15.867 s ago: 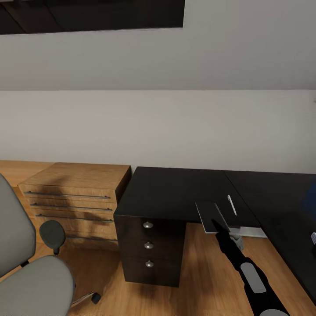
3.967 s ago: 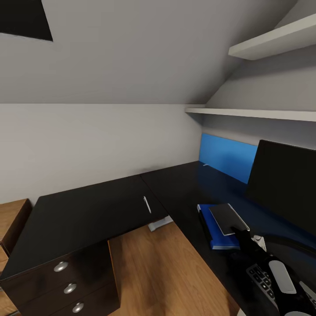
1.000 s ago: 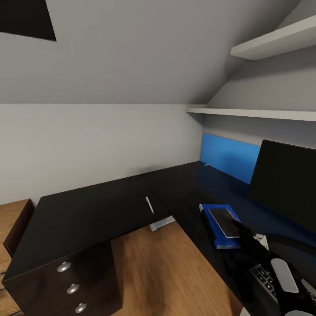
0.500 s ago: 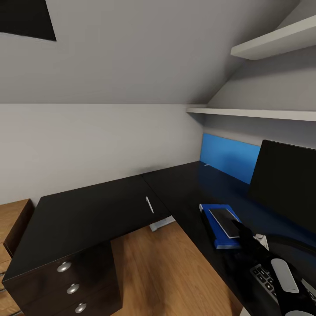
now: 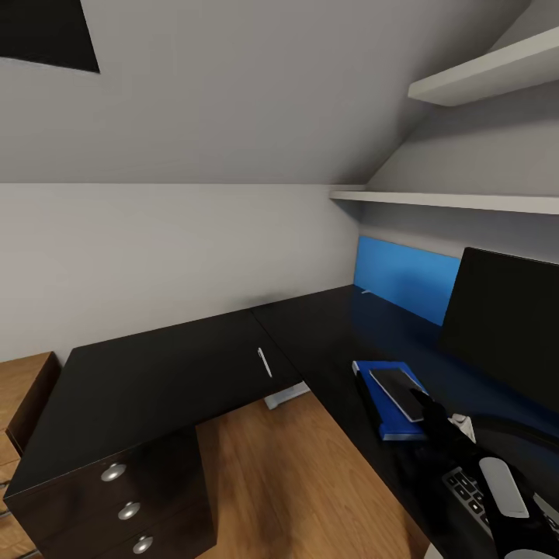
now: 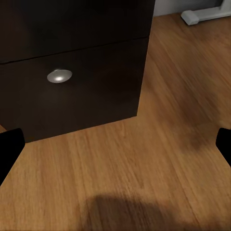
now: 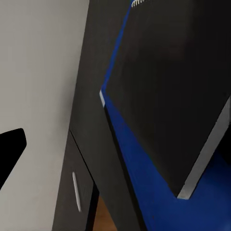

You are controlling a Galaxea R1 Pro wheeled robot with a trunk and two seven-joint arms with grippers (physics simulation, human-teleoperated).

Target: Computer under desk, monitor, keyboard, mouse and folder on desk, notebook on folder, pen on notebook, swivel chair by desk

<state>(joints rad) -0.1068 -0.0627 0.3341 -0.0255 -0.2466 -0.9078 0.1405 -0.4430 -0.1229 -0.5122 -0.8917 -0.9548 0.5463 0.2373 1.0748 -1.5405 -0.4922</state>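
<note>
Soft, even, dim light; sharp simulator renders.

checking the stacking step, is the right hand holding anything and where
The right hand sits at the near edge of the notebook, which lies on the folder; whether it grips cannot be told.

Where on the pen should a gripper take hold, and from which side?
Judging from the head view, grip the pen at mid-length, coming straight down from above with jaws across its thin shaft. It lies flat on the desk near the front edge, with nothing beside it.
</note>
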